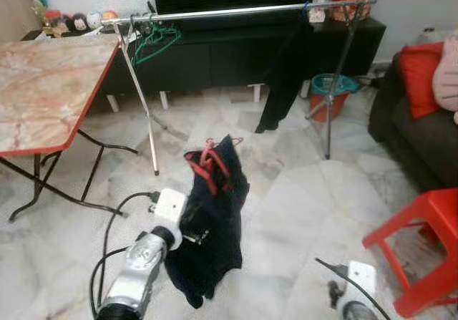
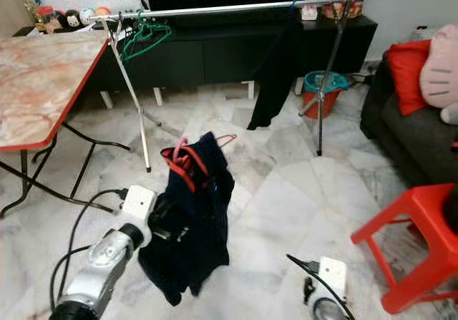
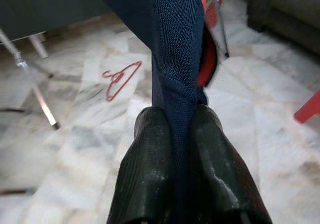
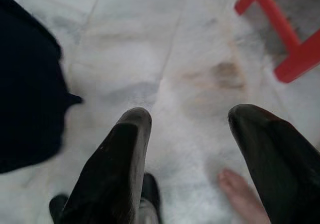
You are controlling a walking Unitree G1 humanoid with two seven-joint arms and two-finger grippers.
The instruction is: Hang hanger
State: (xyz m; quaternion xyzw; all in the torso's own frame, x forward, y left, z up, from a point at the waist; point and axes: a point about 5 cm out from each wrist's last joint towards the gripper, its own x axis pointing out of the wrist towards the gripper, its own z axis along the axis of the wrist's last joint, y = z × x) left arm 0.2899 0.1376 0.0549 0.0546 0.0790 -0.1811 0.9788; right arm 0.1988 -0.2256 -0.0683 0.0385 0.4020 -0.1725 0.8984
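My left gripper point(image 1: 195, 235) is shut on a dark navy garment point(image 1: 215, 220) with red trim at its collar point(image 1: 206, 168), holding it up above the floor. In the left wrist view the black fingers point(image 3: 150, 164) pinch a fold of the navy cloth point(image 3: 175, 58). Whether a hanger sits inside the garment I cannot tell. A thin red hanger point(image 3: 120, 78) lies on the tiles behind it. Further back stands a silver clothes rail point(image 1: 236, 10) carrying green hangers point(image 1: 154, 41) and a black garment point(image 1: 283, 76). My right gripper point(image 4: 187, 134) hangs low, open over bare floor.
A marble-topped folding table point(image 1: 50, 91) stands to the left and a red plastic stool point(image 1: 429, 248) to the right. A dark sofa with a red cushion point(image 1: 418, 76) is at far right. A teal bin point(image 1: 333, 87) sits by the rail's right leg.
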